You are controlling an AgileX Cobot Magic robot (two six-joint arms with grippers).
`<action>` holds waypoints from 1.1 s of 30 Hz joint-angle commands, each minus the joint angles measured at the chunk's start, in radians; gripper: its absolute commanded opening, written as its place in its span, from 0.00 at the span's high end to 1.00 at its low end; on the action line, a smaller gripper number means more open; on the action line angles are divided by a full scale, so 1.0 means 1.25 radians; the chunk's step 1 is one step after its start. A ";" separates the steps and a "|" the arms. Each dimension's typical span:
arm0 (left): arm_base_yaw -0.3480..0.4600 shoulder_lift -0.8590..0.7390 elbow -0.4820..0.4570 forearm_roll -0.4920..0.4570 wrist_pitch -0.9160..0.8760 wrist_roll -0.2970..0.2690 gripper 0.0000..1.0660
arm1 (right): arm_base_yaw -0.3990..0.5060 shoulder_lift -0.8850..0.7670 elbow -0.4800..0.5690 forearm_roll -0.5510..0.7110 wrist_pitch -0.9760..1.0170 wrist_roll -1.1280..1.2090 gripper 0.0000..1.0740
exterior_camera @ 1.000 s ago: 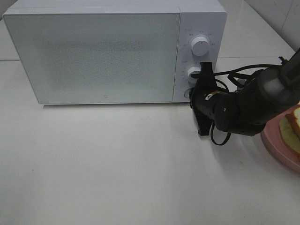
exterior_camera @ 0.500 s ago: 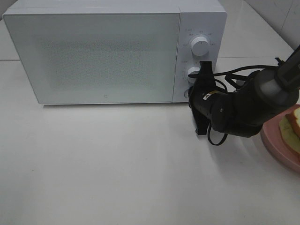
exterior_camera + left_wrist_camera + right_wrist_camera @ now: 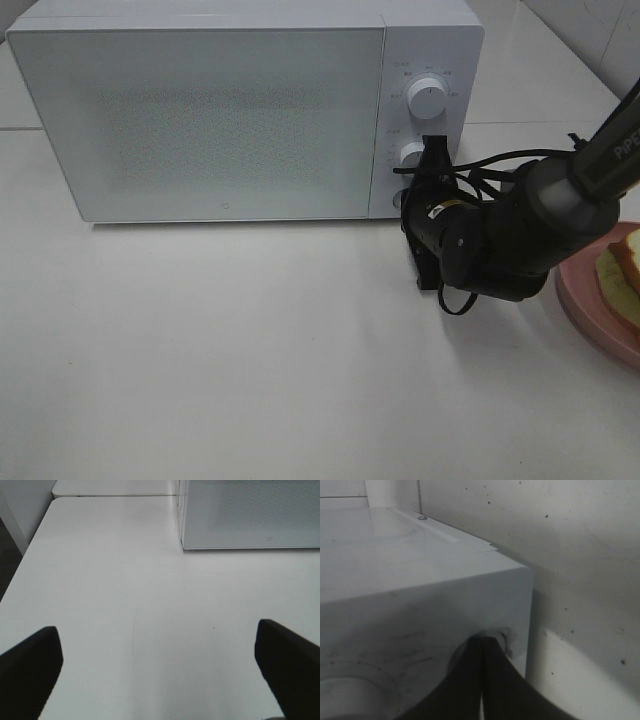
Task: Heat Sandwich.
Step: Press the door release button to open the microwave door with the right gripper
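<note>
The sandwich [image 3: 626, 266] lies on a round pink plate [image 3: 588, 308] at the right edge of the exterior view, partly cut off by the frame. My right gripper [image 3: 408, 199] is shut, and its tips rest against the bottom of the control panel of the white microwave [image 3: 220, 120], just under the lower knob [image 3: 412, 154]. In the right wrist view the shut fingers [image 3: 481, 680] meet the panel near its corner, with nothing between them. My left gripper [image 3: 160, 680] stands open over bare table and holds nothing. It does not show in the exterior view.
The microwave door is closed. An upper knob [image 3: 427, 97] sits above the lower one. Black cables [image 3: 500, 165] loop over the right arm beside the microwave. The white table [image 3: 250, 350] stretches in front, and its left edge [image 3: 25, 565] shows in the left wrist view.
The right arm has shifted slightly left, toward the microwave's panel, with its gripper still shut. The sandwich and plate have not moved.
</note>
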 commanded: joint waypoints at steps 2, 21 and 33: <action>0.001 -0.022 0.003 -0.005 -0.007 -0.001 0.01 | -0.012 0.000 -0.066 0.014 -0.132 -0.034 1.00; 0.001 -0.022 0.003 -0.005 -0.007 0.000 0.01 | -0.026 0.045 -0.226 0.071 -0.191 -0.146 0.99; 0.001 -0.022 0.003 -0.005 -0.007 0.000 0.01 | -0.026 0.045 -0.226 0.071 -0.191 -0.143 0.99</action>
